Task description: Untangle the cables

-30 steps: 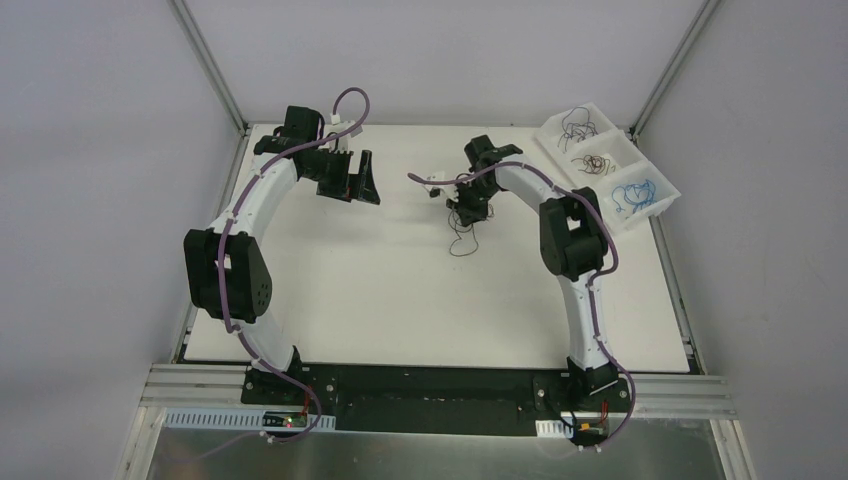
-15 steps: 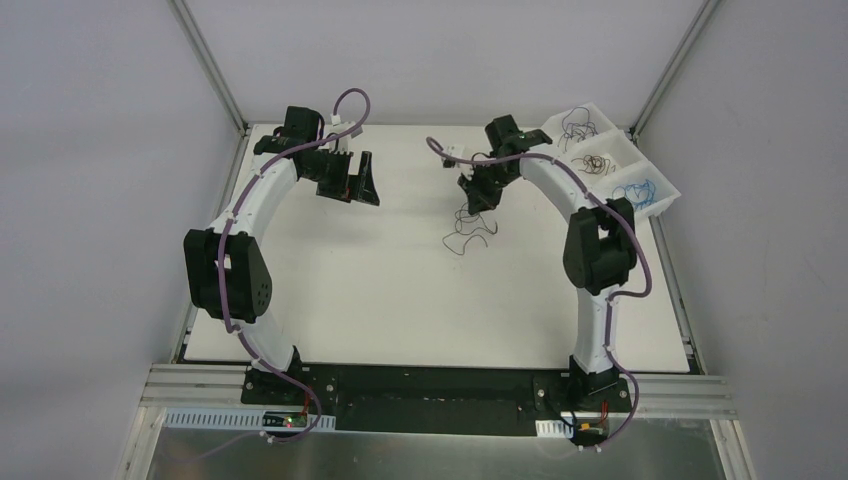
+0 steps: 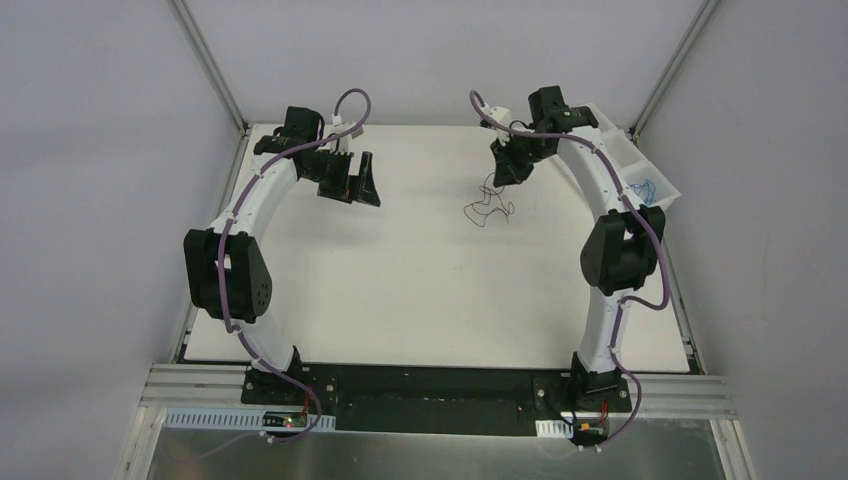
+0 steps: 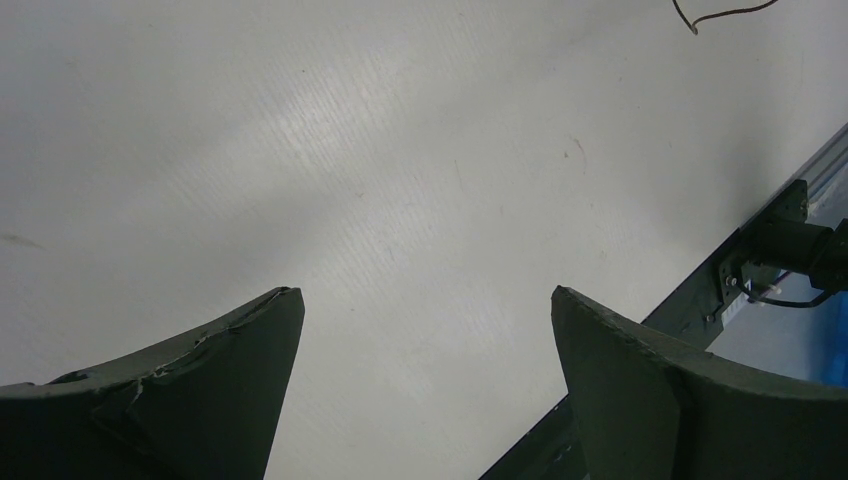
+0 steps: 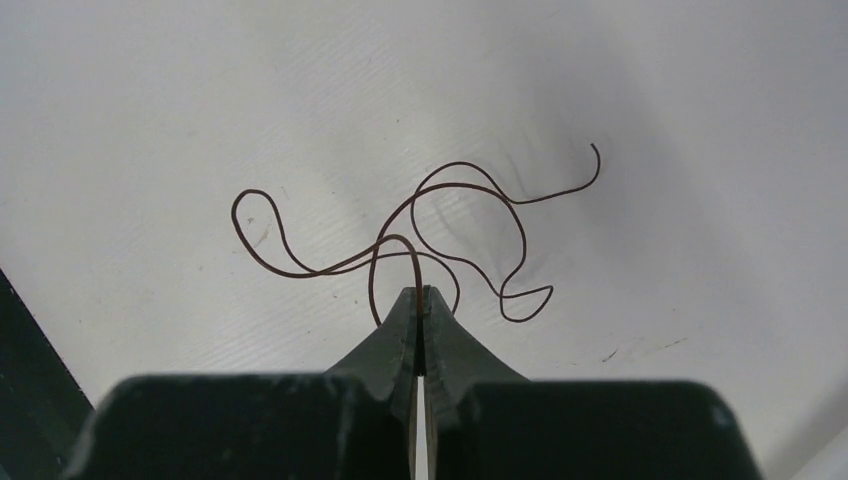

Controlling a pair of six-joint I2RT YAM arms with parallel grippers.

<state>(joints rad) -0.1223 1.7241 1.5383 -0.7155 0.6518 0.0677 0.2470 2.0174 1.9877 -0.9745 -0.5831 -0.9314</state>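
Note:
My right gripper (image 3: 510, 172) (image 5: 419, 291) is shut on a thin dark brown curly cable (image 5: 455, 225) and holds it above the table near the back right. The cable hangs from the fingertips in loops (image 3: 488, 207). My left gripper (image 3: 358, 185) (image 4: 425, 295) is open and empty at the back left, over bare table. The tip of a dark cable (image 4: 722, 15) shows at the top right of the left wrist view. A bright blue cable (image 3: 648, 188) lies in the near compartment of the white tray.
The white tray (image 3: 668, 188) stands at the back right corner, mostly hidden behind my right arm. The table's near edge with a black frame (image 4: 770, 245) shows at the right of the left wrist view.
My right gripper has moved up and to the back right, toward the tray, carrying the dark cable with it. The left arm has not moved.

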